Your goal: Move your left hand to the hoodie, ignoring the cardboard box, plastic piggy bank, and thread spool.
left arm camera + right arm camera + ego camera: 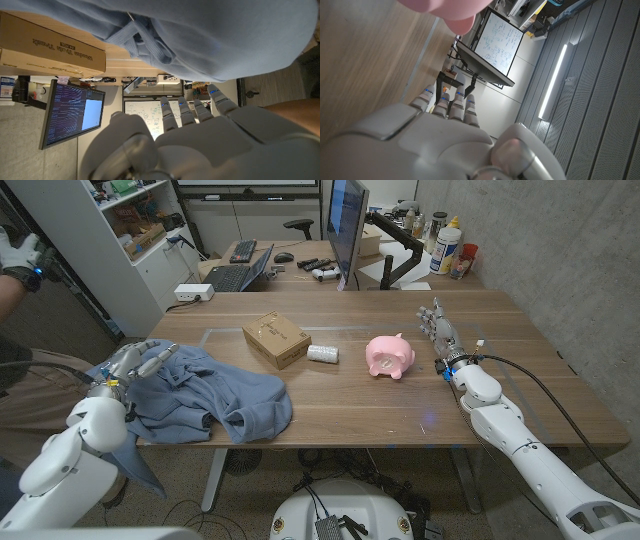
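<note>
The blue hoodie (205,395) lies crumpled at the near left corner of the tabletop (400,405), its left sleeve hanging over the left edge and its lower folds reaching the front edge. The left robot hand (138,362) is at the hoodie's upper left part, over the cloth by the tabletop's left edge; its fingers (192,111) are spread and hold nothing, and the left wrist view shows the blue fabric (210,35) just beyond the fingertips, though contact cannot be told.

The cardboard box (276,339) stands just beyond the hoodie's far right side, with a narrow strip of bare wood between them. The thread spool (322,353) lies on its side just right of the box, and the plastic piggy bank (390,357) stands further right, near the middle of the tabletop.

The right robot hand (437,328) hovers edge-on above the table near the right side, just right of the piggy bank, fingers extended, apart and empty; its wrist view shows the pink body (447,11) off to the palm side.

Open wood runs along the whole front edge from the hoodie's right hem to the right arm, and across the far half behind the box. A laptop (238,272) and monitor (346,225) sit on a desk beyond the far edge.
</note>
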